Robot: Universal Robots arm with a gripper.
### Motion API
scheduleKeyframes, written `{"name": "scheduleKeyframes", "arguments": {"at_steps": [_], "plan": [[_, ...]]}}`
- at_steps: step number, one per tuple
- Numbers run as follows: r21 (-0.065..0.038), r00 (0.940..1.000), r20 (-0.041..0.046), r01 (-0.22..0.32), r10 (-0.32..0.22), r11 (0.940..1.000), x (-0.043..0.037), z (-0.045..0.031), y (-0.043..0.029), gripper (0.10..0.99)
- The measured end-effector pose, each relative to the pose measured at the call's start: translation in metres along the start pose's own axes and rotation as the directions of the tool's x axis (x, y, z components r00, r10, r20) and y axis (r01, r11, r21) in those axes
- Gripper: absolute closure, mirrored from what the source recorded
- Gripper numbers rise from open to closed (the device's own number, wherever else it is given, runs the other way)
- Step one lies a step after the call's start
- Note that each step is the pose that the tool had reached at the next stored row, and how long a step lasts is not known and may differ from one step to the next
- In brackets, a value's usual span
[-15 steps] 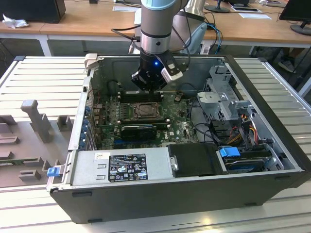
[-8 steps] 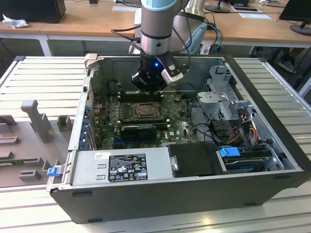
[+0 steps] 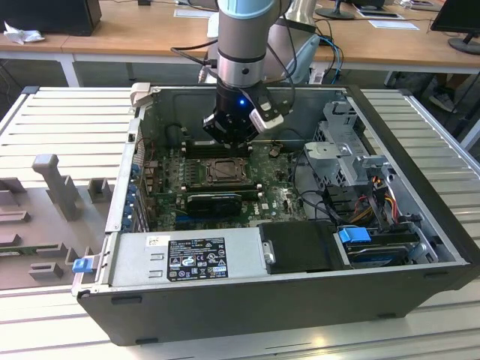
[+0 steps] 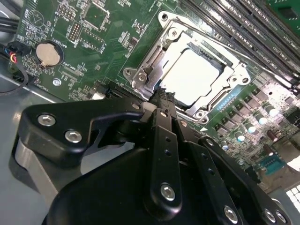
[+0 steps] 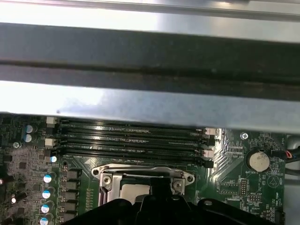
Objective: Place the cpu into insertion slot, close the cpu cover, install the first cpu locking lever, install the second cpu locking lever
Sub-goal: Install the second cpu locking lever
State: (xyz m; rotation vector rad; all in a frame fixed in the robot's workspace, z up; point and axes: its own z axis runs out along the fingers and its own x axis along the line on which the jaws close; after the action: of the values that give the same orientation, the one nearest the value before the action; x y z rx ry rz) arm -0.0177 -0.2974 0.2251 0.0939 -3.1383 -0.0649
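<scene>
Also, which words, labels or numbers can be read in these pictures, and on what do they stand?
Black-and-white label on the grey box: print too small to read.
Small white sticker beside it: unreadable.
White lettering on the green motherboard, in both wrist views: too small to read.
cpu: no print visible on its pale top.

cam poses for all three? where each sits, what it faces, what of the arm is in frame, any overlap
Exterior view: off the arm, above the open case, looking down into it; arm and claw hang over the socket.
Second wrist view: on the arm, angled down along the shut claw at the cpu inside its cover.
First wrist view: on the arm, facing across the RAM slots to the case wall; claw body shows.
Shared: both wrist views show the cover, cpu and coin cell.
</scene>
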Motion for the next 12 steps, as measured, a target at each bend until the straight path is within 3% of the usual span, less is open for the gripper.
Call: {"name": "scheduleKeyframes", "arguments": {"at_steps": [12], "plan": [[0.000, 1.0000, 0.0000, 0.000, 0.000, 1.0000, 0.0001, -0.0002, -0.0031, 0.980]]}}
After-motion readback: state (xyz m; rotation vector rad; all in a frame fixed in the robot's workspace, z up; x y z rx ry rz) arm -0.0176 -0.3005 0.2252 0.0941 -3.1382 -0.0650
